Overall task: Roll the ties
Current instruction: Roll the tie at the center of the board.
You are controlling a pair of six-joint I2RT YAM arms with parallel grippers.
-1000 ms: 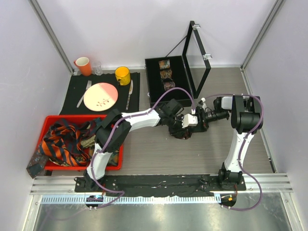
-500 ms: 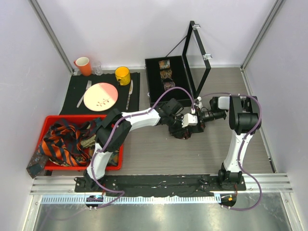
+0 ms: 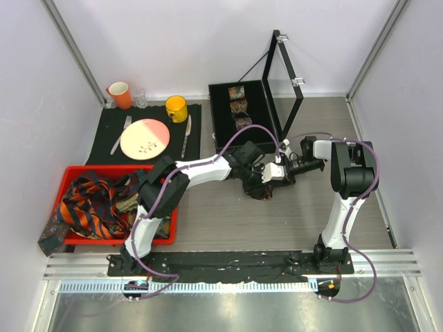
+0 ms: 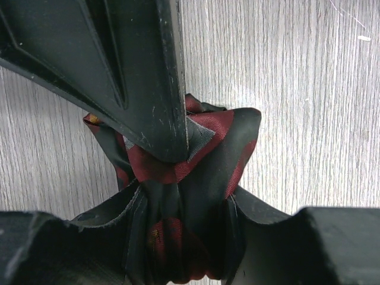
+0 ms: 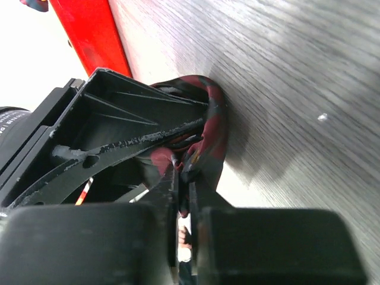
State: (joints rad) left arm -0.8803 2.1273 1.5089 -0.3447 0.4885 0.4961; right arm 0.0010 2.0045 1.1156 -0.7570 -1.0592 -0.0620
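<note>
A dark red and black tie sits bunched into a small coil on the table's middle. My left gripper is shut on it; in the left wrist view the coil fills the gap between the left gripper's jaws. My right gripper meets it from the right, and one of its fingers lies across the coil's top. In the right wrist view the right gripper has its jaws nearly together, pinching a fold of the tie. More ties lie tangled in the red bin.
A black box with its lid standing open holds three rolled ties at the back. A black mat carries a plate, cutlery, a yellow mug, an orange mug and a glass.
The right gripper has shifted slightly left, closer against the left gripper and the tie coil. The left arm has hardly moved.
</note>
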